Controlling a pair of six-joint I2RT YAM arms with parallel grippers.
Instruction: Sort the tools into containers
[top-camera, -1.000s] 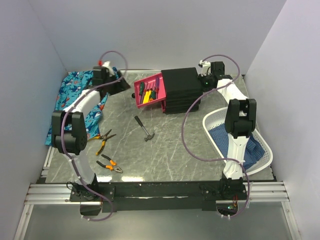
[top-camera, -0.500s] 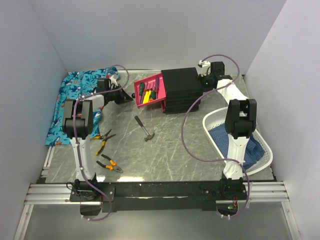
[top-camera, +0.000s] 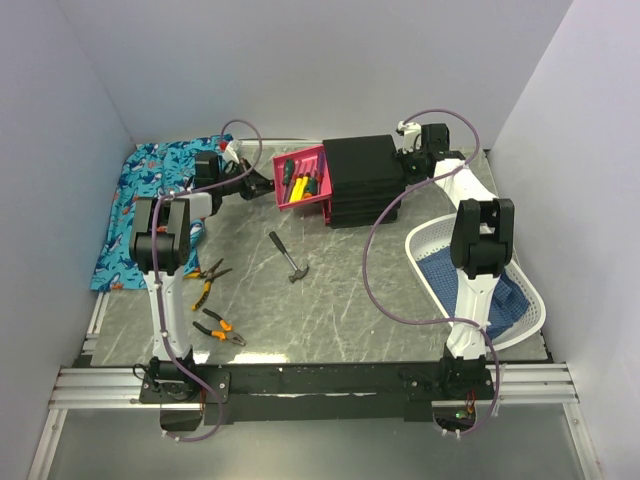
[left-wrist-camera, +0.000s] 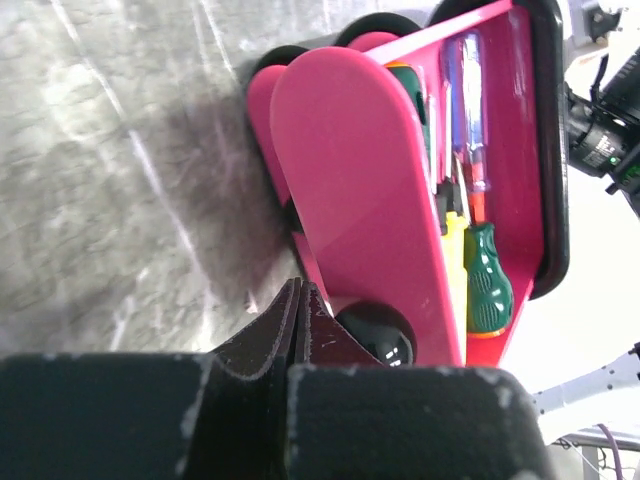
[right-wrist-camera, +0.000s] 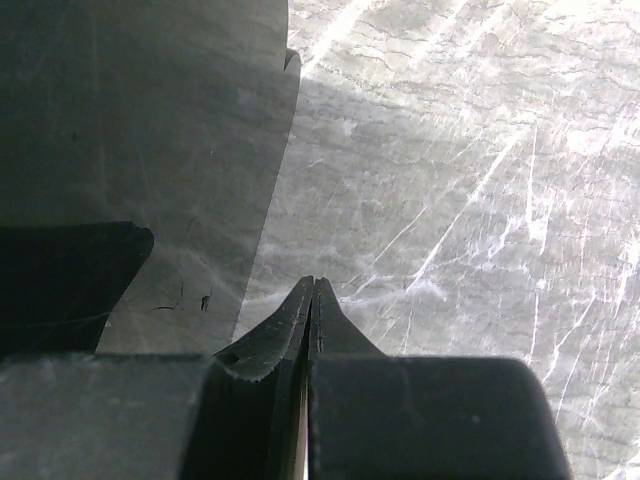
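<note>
The top pink drawer (top-camera: 303, 181) stands pulled out of the black cabinet (top-camera: 366, 178). In it lie screwdrivers with green (left-wrist-camera: 488, 287), yellow (left-wrist-camera: 455, 250) and red-blue (left-wrist-camera: 470, 120) handles. My left gripper (top-camera: 263, 186) is shut with nothing in it, its tips (left-wrist-camera: 300, 286) at the drawer's pink front (left-wrist-camera: 350, 190) beside the black knob (left-wrist-camera: 377, 335). On the table lie a hammer (top-camera: 288, 256) and two pliers (top-camera: 207, 279) (top-camera: 218, 328). My right gripper (top-camera: 406, 160) is shut and empty (right-wrist-camera: 314, 283) beside the cabinet's right side (right-wrist-camera: 130, 140).
The shark-patterned blue cloth (top-camera: 140, 200) lies at the far left. At the right, beside the right arm, stands a white basket (top-camera: 428, 268) with a blue cloth (top-camera: 500, 290) in it. Lower pink drawer fronts (left-wrist-camera: 262, 100) show beneath the open drawer.
The left arm swung right from over the shark cloth to the drawer's front and its gripper closed. The drawer has slid a little toward the cabinet. The right arm stayed still.
</note>
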